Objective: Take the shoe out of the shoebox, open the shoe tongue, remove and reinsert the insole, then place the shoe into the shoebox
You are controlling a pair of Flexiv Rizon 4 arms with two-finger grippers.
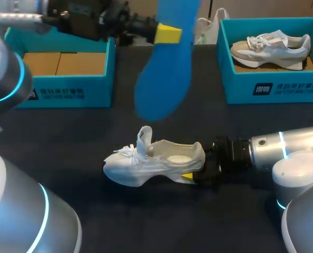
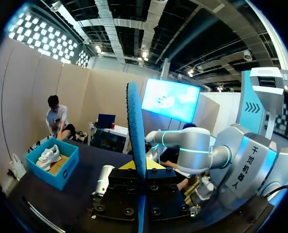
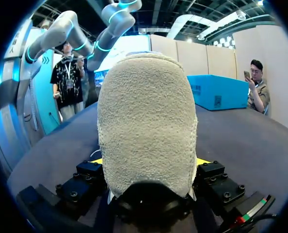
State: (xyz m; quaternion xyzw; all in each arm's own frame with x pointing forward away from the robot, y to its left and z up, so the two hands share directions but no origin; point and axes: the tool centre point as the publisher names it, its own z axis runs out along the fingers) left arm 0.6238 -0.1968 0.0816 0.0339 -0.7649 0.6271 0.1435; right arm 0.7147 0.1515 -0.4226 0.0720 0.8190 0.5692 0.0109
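Above the desk (image 1: 67,142), behind the white shoe (image 1: 146,163), the left pincer (image 1: 167,32) was clenched on the blue insole (image 1: 164,79). The insole hung with its long axis close to upright, its free end pointing down toward the shoe without touching it. The shoe lay with its long axis across the desk, toe toward the robot's left and heel toward its right, and the tongue (image 1: 144,138) stood up clear of the opening. The right pincer (image 1: 196,171) was grasping the heel from both sides, its yellow tips flanking it in the right wrist view. Reinsertion seemed to turn on that mismatch: the insole stood upright while the shoe's mouth ran level. The left arm, the only one carrying the insole, would probably need to lower and tilt it into the opening while the right arm steadied the shoe. Counted: one insole; two shoes, the second shoe (image 1: 270,47) resting in the right shoebox (image 1: 272,87); two shoeboxes, the left shoebox (image 1: 61,92) holding no shoe; two arms
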